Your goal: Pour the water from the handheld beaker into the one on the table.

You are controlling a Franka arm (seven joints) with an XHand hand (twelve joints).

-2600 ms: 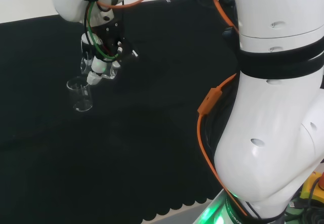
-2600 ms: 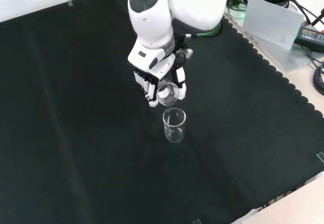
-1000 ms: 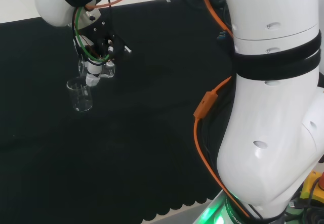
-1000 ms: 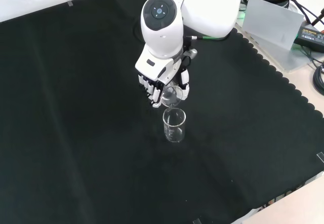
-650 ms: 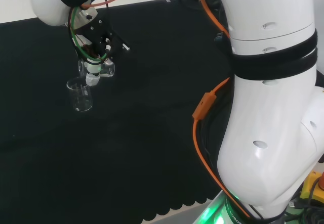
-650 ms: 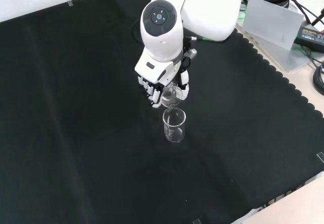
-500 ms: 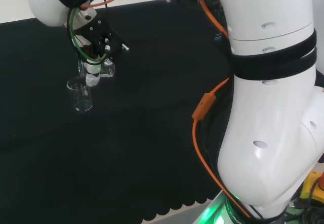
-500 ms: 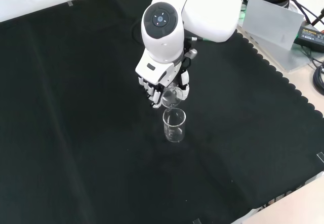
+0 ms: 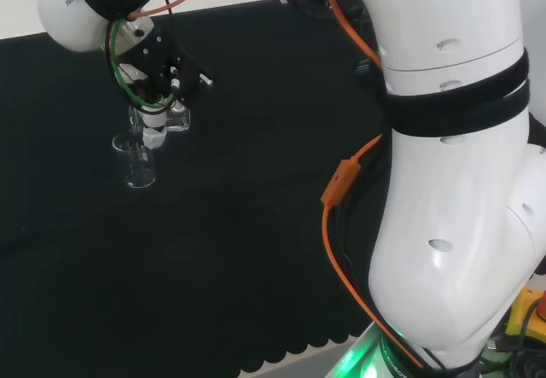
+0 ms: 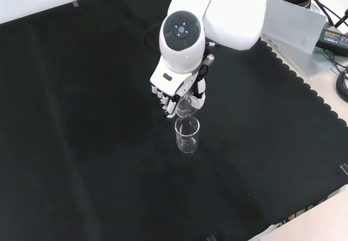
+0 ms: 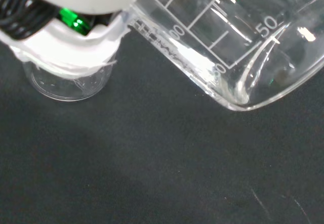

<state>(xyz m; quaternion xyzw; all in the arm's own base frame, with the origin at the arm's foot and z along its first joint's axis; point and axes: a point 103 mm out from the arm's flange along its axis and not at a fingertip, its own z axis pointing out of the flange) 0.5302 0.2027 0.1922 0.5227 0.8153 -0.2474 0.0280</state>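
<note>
Front view shows the hand hanging below the arm's big white link, its fingers curled round a clear handheld beaker that is tipped over on its side, mouth turned downward and toward the camera. Directly beneath the hand, and right at the tilted vessel's lip, the second beaker stands upright on the black cloth. Head view puts the hand under the white wrist link, black and white fingers wrapped on the held beaker, with the standing beaker just below and to the left of the fingertips, the two glass rims close together; whether they touch cannot be told. Orange and green cables loop over the wrist above the hand. Wrist view, looking past the palm, has the held beaker large and slanted, its printed scale lines visible and a little clear liquid pooled against the low edge of its base, while the upright beaker sits partly behind a white part of the hand with a green light. No stream of water can be made out between the two vessels.
</note>
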